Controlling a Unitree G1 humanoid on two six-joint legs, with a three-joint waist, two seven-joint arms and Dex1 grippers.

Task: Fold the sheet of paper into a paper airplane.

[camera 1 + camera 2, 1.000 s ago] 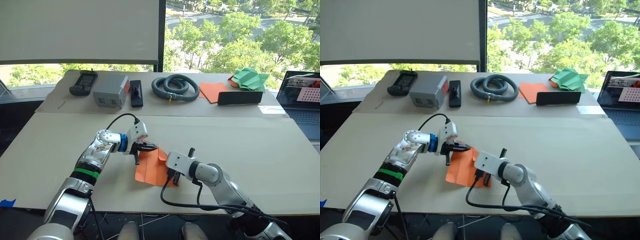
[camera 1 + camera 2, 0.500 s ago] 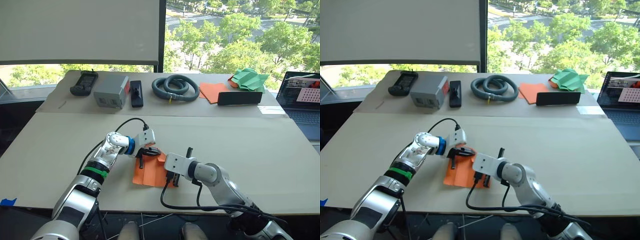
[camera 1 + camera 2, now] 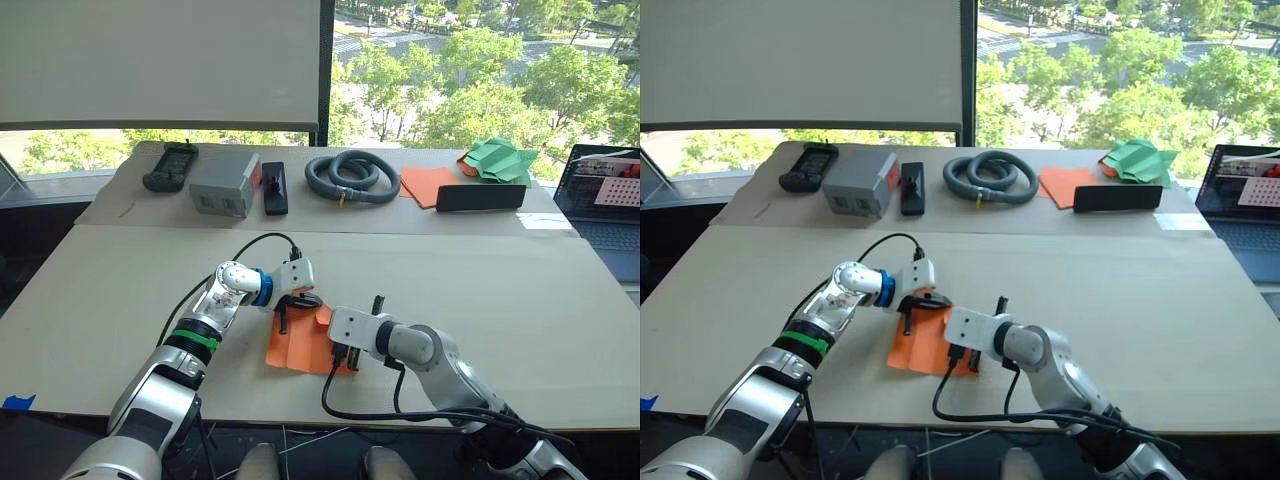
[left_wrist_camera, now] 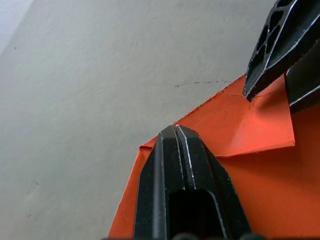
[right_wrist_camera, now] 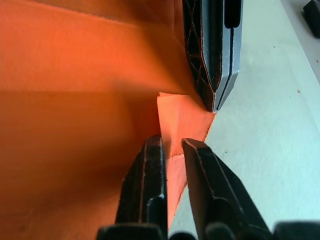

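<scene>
The thin, floppy sheet of paper point(image 3: 300, 345) looks easy to tear, so the closed left gripper point(image 4: 175, 131) presses its 12 o'clock edge while the right gripper point(image 5: 172, 145) opens around the folded corner.

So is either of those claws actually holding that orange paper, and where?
The right gripper is slightly open around a folded corner flap of the sheet of paper, not holding it. The left gripper is shut, pressing on the sheet, not gripping it.

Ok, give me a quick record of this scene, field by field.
sheet of paper: orange, lying on the table, one corner folded over
left gripper: jaws shut, tips at the folded corner
right gripper: at the same corner, opposite the left
airplane: not yet formed
table's far side: green paper shape, grey coiled hose
</scene>
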